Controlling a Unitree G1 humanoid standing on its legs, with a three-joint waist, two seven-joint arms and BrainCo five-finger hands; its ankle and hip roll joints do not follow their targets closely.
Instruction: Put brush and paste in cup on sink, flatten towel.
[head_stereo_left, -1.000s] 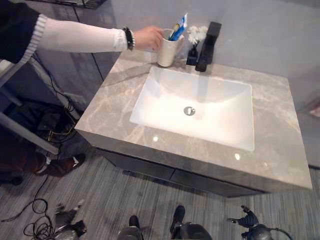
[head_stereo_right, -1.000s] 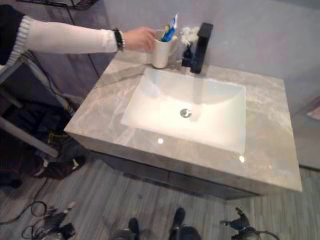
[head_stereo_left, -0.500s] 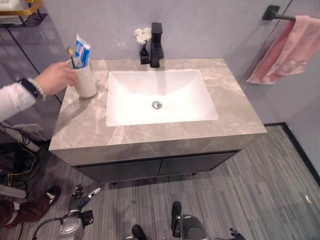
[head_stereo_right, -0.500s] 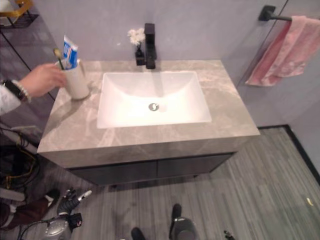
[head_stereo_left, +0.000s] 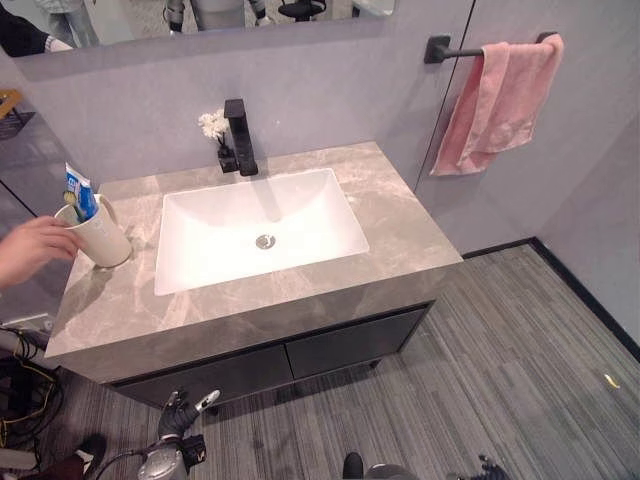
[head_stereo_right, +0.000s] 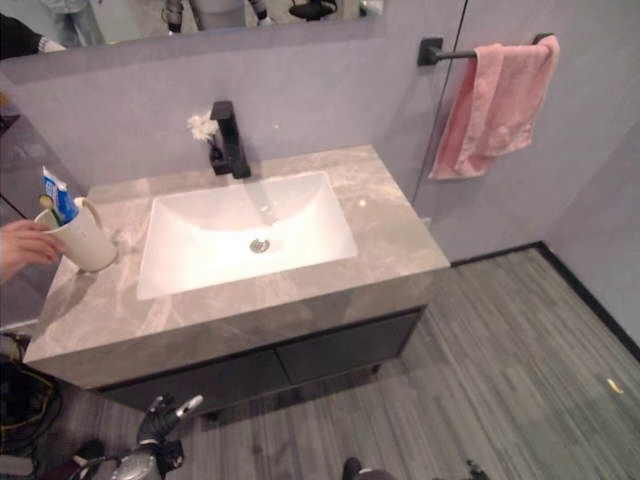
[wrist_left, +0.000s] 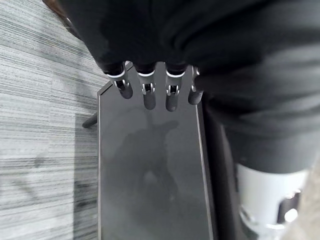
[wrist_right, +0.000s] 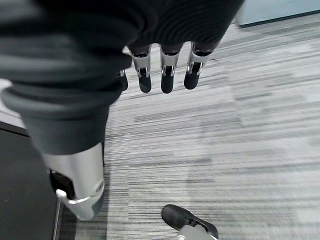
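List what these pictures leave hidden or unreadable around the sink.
- Toothbrush in the white ceramic cup: the blue toothpaste tube stands behind it; too small to confirm.
- Person's hand at the cup: arm cut off by the left eye view's edge.
- Pink towel: its far side is hidden by its own folds.

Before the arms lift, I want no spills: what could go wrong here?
A person's hand holds the cup near the counter's left edge; reaching now risks a collision. The paste stands tall in it and may tip. The towel hangs far right, a long stretch.
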